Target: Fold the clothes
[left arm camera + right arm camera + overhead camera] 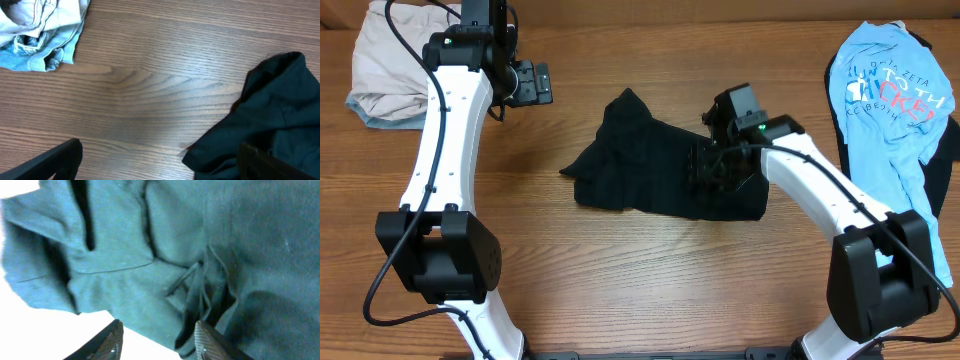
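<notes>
**Item 1: black garment** (660, 165). At the centre of the desk (620, 290), crumpled rather than laid flat. One peak points to 12 o'clock, a corner trails to 9 o'clock, and the bulk sits at 3 o'clock. This is judged to be the piece in hand. No fold is made yet.

**Item 2: right fingers** (212, 340). These are directly over the 3 o'clock part of the black garment. They are parted to a middling gap and grip nothing. A ridge of bunched pleats lies just ahead of them in the right wrist view.

**Item 3: left fingers** (532, 83). They sit at 10 o'clock from the black garment, apart from it and above bare desk. They are spread wide and empty.

**Item 4: pale garment** (385, 65). A heap at the 10 o'clock corner of the desk.

**Item 5: light blue T-shirt** (885, 110). It lies at 3 o'clock with the print facing up, over something dark.

**Hazards, as judged:**
- If the right fingers close on the pleated ridge, they would likely pinch several layers. The whole bundle would then lift or drag instead of one edge.
- With the left fingers far off, a one-sided pull could slide the cloth toward 3 o'clock, nearer the T-shirt.
- Folding before the cloth is spread would set the creases in.
- Dark fingers on dark cloth make the grip hard to confirm from overhead.
</notes>
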### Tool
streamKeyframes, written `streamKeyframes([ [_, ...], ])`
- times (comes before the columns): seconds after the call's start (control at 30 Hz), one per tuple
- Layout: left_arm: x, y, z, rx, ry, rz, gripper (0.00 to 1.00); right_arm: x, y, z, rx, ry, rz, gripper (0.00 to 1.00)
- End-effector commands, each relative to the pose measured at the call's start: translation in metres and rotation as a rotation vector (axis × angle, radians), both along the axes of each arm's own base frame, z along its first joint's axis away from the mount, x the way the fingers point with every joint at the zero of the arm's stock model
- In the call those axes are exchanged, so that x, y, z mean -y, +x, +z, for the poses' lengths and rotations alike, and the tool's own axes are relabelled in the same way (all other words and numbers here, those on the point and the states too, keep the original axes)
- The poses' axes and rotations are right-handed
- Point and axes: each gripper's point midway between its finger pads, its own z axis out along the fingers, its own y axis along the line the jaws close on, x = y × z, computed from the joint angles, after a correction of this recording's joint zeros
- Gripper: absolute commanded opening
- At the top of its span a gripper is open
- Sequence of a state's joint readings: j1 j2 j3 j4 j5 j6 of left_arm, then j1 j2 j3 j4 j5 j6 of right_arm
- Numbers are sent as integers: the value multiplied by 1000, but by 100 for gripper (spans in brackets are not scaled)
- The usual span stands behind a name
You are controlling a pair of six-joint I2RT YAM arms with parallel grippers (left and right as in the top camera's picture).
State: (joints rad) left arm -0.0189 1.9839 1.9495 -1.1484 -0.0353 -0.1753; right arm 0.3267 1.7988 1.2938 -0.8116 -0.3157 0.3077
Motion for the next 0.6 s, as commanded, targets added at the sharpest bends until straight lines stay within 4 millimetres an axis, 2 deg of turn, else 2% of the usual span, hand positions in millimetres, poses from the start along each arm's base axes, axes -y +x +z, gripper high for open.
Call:
streamKeyframes([
  [0.0,9,1,-5,-16,-38,-48,100,1,21,62,114,73,-2,52],
  [0.1,28,-3,-17,-52,-96,-147,100,17,27,90,157,61,-7,65],
  [0.2,47,-8,-35,-111,-140,-249,100,44,32,104,180,5,-55,77],
  [0.27,59,-12,-51,-155,-160,-317,100,61,33,102,172,-31,-90,79],
  [0.4,82,-17,-83,-229,-219,-439,100,82,26,96,132,-62,-96,81],
  [0.57,114,-21,-115,-269,-328,-572,100,90,23,93,113,-86,-111,81],
])
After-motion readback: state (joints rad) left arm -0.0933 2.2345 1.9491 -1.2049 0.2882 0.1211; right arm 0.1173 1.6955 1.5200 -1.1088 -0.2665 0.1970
